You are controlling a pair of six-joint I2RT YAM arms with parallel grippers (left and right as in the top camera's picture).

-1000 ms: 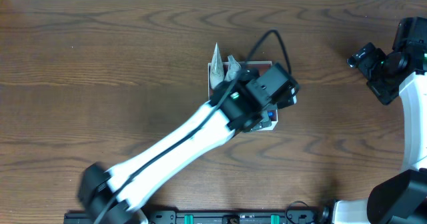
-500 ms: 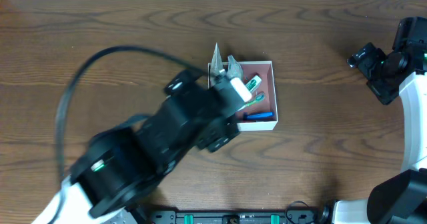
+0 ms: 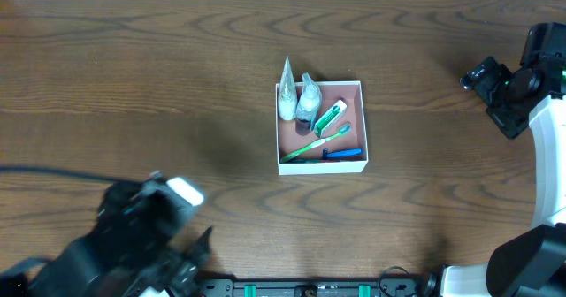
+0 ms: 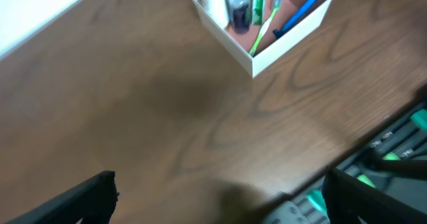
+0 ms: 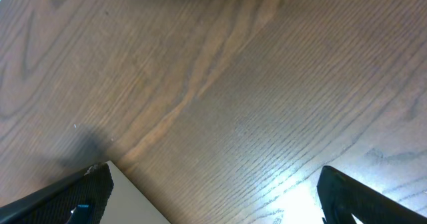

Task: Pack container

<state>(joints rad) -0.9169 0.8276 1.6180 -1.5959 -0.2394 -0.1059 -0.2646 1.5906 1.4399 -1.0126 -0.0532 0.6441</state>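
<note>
The container (image 3: 362, 125), a shallow white-walled box with a pinkish inside, sits at the table's middle. It holds a white tube (image 3: 286, 98), a small grey bottle (image 3: 307, 104), a green-and-white tube (image 3: 329, 117), a green toothbrush (image 3: 315, 144) and a blue item (image 3: 343, 153). The container also shows at the top of the left wrist view (image 4: 293, 37). My left gripper (image 3: 193, 248) is blurred at the front left, far from the container. Its fingers (image 4: 217, 197) are wide apart and empty. My right gripper (image 3: 489, 87) is at the far right, open and empty (image 5: 213, 194) over bare wood.
The table is brown wood (image 3: 159, 85). A black rail with green parts (image 3: 309, 288) runs along the front edge and shows in the left wrist view (image 4: 393, 157). A white surface (image 5: 137, 201) lies at the lower left of the right wrist view.
My left arm has pulled back from over the container to the front left corner. The container's contents are now uncovered. The right arm has not moved.
</note>
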